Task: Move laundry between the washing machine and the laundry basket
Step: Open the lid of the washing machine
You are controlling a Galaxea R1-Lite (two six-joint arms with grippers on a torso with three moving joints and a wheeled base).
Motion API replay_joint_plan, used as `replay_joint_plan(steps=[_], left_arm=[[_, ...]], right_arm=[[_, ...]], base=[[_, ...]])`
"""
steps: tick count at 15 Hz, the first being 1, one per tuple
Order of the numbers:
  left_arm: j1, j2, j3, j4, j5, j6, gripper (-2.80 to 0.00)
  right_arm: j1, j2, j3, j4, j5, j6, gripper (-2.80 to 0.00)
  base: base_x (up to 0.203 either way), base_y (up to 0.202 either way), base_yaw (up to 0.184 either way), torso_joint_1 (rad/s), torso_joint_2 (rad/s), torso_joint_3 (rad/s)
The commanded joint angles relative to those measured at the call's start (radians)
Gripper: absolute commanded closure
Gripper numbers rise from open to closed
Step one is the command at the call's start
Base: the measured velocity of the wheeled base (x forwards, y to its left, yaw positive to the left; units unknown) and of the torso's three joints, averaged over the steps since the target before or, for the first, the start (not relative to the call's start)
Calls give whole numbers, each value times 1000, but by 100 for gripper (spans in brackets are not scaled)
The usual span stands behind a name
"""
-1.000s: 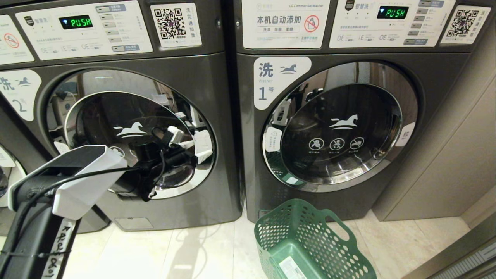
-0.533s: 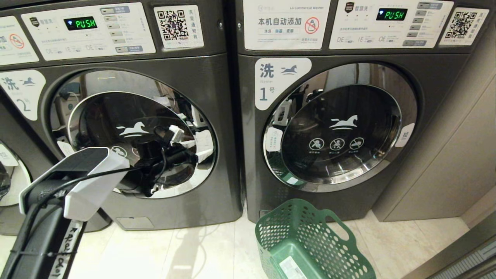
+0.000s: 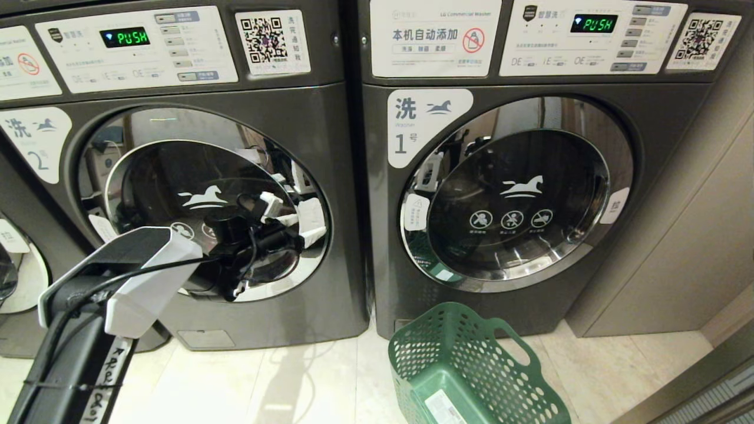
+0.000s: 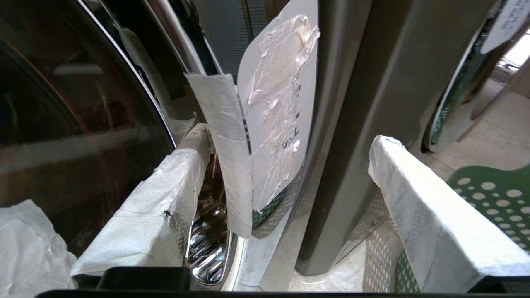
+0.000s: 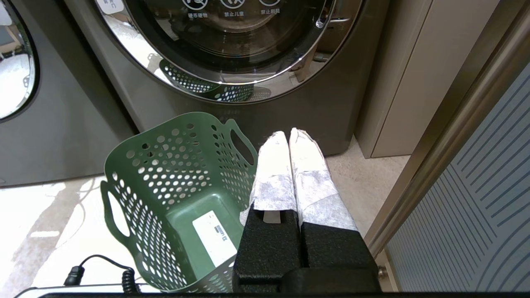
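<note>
Head view, nearest: the laundry basket [image 3: 471,377], green and perforated, stands on the pale floor [image 3: 294,383] at about 5 o'clock, with a white sticker [image 5: 215,238] on its bottom and no cloth visible inside. In the right wrist view the right gripper [image 5: 290,136] hangs just beside the basket's rim, its two taped fingers [image 5: 308,165] pressed together on nothing. At 8 o'clock the left arm [image 3: 123,277] reaches forward to the washing machine [image 3: 318,147] marked "2". The left gripper [image 3: 288,221] sits at the 3 o'clock edge of the chrome-ringed door [image 3: 147,176], fingers [image 4: 165,198] spread wide and empty; one lies against the chrome ring, the other stands off toward the neighbouring machine. A taped white label [image 4: 277,103] lies between them. The door is shut. Farther, at 1 o'clock, the machine marked "1" [image 3: 665,118], door also shut
</note>
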Motion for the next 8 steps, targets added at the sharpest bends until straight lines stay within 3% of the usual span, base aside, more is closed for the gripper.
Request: replay_joint_plan(steps=[1, 8], left_arm=[[0, -8, 29, -7, 10, 3, -280], [-3, -42, 169, -115, 12, 21, -280]], right_arm=[[0, 2, 0, -1, 0, 1, 0], [0, 2, 0, -1, 0, 1, 0]], base=[[0, 0, 0, 0, 0, 0], [0, 0, 0, 0, 0, 0]])
